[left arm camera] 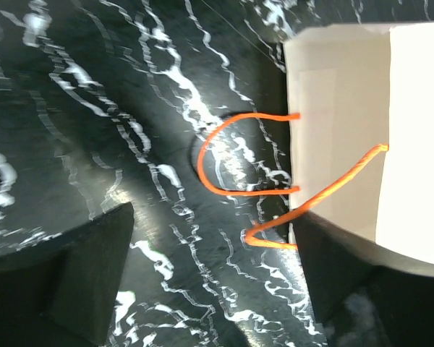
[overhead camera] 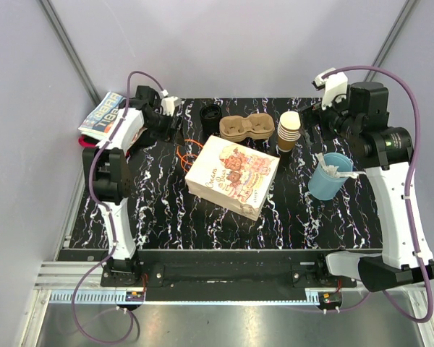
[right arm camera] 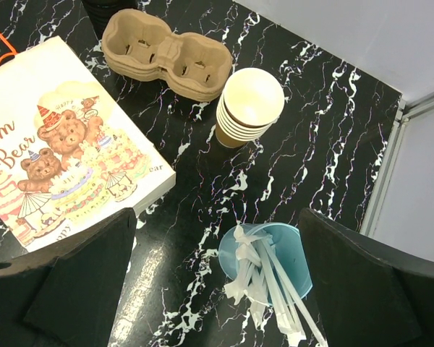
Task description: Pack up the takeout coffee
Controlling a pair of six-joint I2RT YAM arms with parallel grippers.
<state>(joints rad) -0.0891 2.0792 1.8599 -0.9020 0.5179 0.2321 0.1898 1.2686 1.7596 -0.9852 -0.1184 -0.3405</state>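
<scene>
Black marbled tabletop [overhead camera: 159,217] is holding a flat printed paper bag [overhead camera: 231,177]. Both left gripper [left arm camera: 213,217] and right gripper [right arm camera: 217,217] are gaping empty. Left should be pinching one orange cord handle [left arm camera: 205,153] squarely.

Glossy blk marble-look table [overhead camera: 159,210], matt paper bag [overhead camera: 231,176] (w/ orange cord handles [left arm camera: 202,157]), rough pulp cup carrier [right arm camera: 166,54].

The bag [overhead camera: 233,176] lies flat mid-table [overhead camera: 166,210]. Behind it, left to right, stand the black lids [overhead camera: 211,116], carrier [overhead camera: 246,128] and cup stack [overhead camera: 289,130]. The stirrer cup [overhead camera: 329,177] sits right of the bag.
</scene>
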